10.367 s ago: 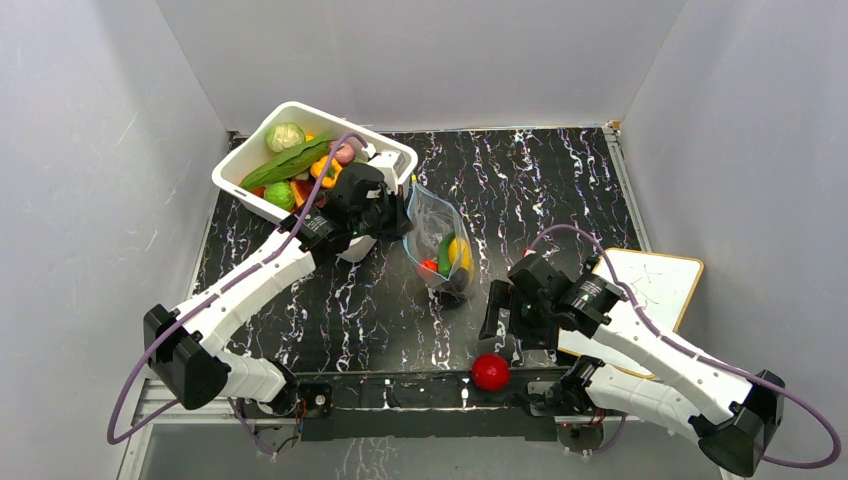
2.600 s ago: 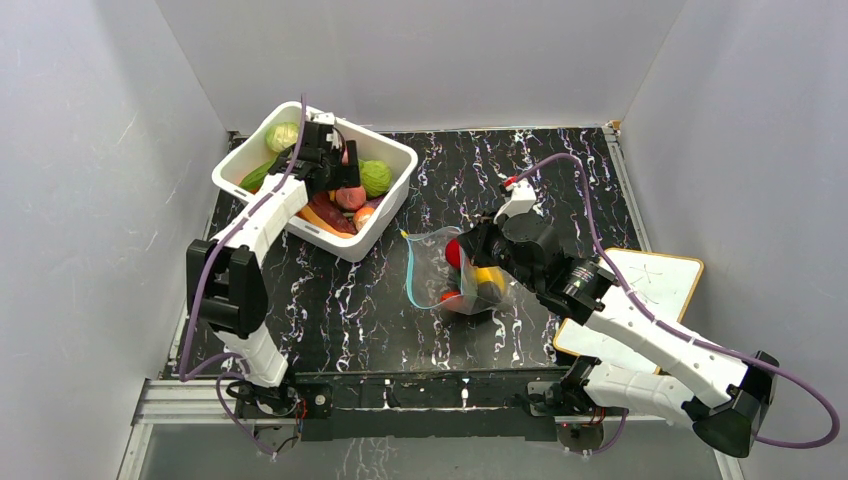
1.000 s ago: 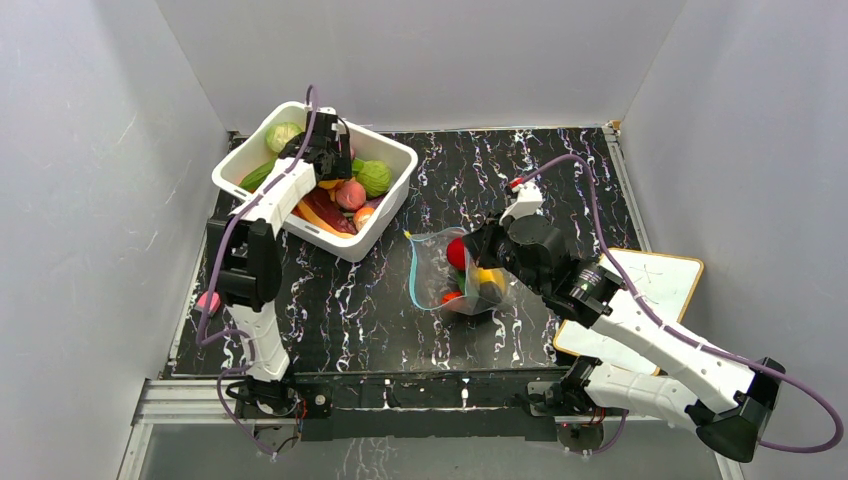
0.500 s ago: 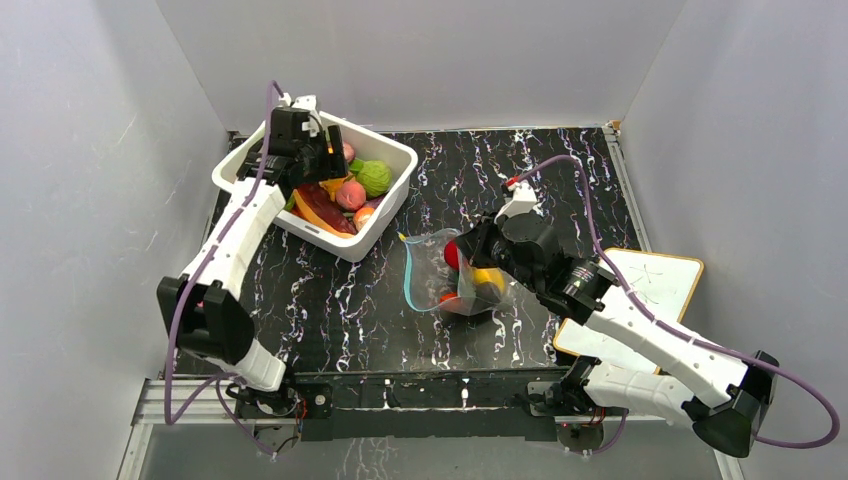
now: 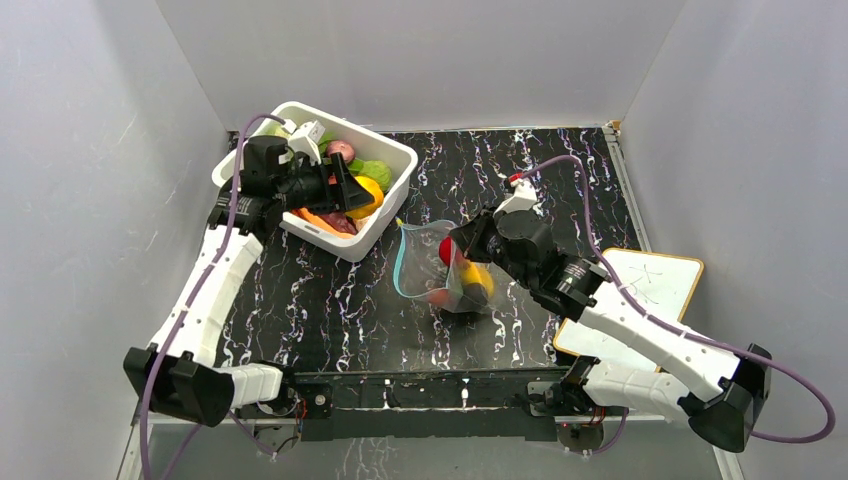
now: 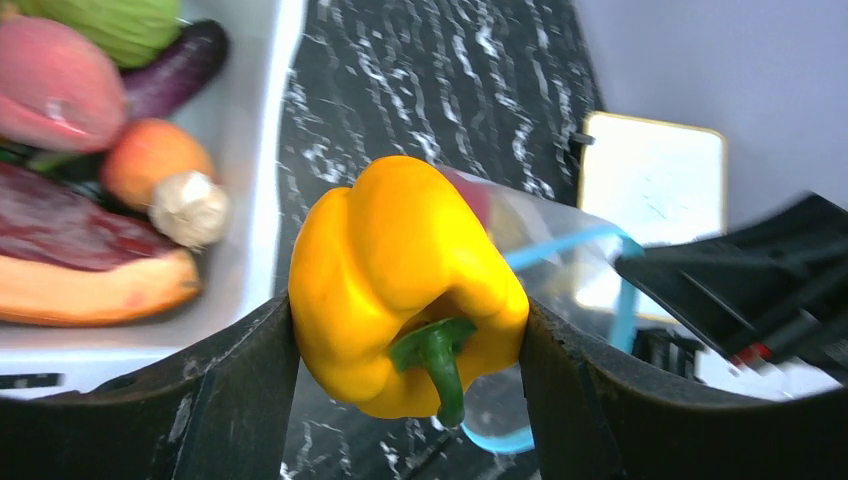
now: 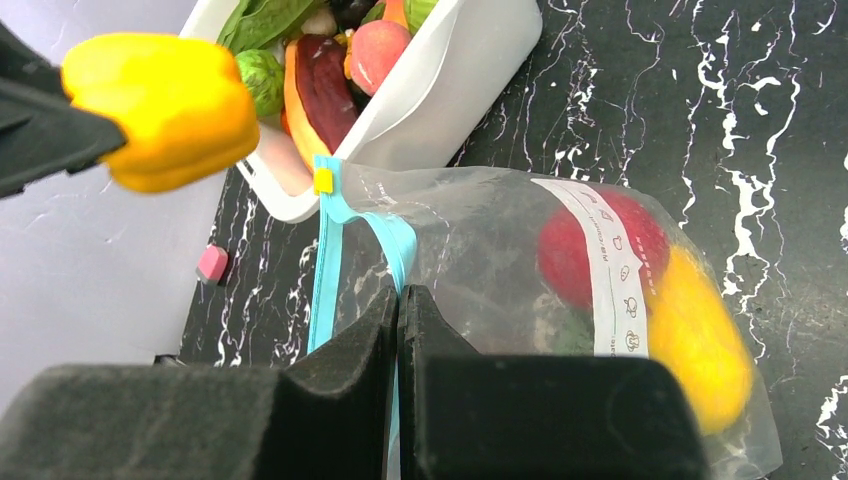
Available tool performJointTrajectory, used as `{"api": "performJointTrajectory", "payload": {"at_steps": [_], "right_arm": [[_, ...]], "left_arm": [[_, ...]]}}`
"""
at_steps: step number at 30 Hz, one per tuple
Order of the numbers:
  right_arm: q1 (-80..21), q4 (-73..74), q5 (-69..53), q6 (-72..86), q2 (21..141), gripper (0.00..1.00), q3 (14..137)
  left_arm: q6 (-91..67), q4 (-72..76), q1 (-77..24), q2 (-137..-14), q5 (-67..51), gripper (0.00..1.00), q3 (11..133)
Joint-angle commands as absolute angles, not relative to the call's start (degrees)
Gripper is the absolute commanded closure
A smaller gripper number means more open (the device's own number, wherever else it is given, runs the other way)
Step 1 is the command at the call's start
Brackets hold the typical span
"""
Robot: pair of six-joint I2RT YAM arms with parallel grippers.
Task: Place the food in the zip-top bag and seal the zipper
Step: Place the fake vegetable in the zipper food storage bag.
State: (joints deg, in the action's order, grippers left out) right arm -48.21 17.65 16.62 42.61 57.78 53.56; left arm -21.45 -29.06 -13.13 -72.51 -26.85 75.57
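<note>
A: Here we are with the left gripper [image 6: 408,318] clamped across the sides of the yellow pepper [image 6: 400,250]. It's carrying the pepper in the air at the edge of the white tub [image 5: 386,214], near the bag [image 5: 428,262] but not in it.

B: And our right gripper [image 7: 398,300] is pinched tight on the bag's upper lip, right at the blue zipper [image 7: 324,250]. That holds the mouth up off the black table [image 5: 560,190].

A: How do we rate the pepper?

B: Glossy, rounded, likely a light hollow toy. We'd call it slippery, so that grip across its widest part looks right. Its green stem points back toward the wrist camera, so the stem-to-base axis runs roughly along the fingers.

A: And the bag?

B: Thin, crinkly, floppy. We doubt it would stay open by itself, so the stiffer rim beside the zipper is where we want our hold.

A: Which way does it lie?

B: The mouth faces the tub, on our left. The long axis runs across the table to the closed end, where a red piece [image 7: 600,240] and a yellow one [image 7: 700,345] already sit inside. The zipper strip runs near to far, bowed open.

A: So we reckon the pepper goes in sideways, left to right.
</note>
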Motion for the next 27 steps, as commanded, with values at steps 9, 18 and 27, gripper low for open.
{"api": "performJointTrajectory", "payload": {"at_steps": [9, 18, 27], "right_arm": [[-47.99, 8.69, 19.22, 48.43, 60.35, 1.00, 55.51], [-47.96, 5.99, 18.41, 50.37, 61.73, 1.00, 57.24], [-47.99, 3.32, 11.78, 49.23, 61.50, 1.00, 55.81]], "left_arm": [[-38.03, -17.14, -12.92, -59.99, -46.44, 0.69, 65.90], [-45.82, -8.77, -12.87, -58.39, -51.96, 0.69, 53.72], [-51.38, -1.77, -13.35, -62.46, -51.87, 0.71, 51.59]]}}
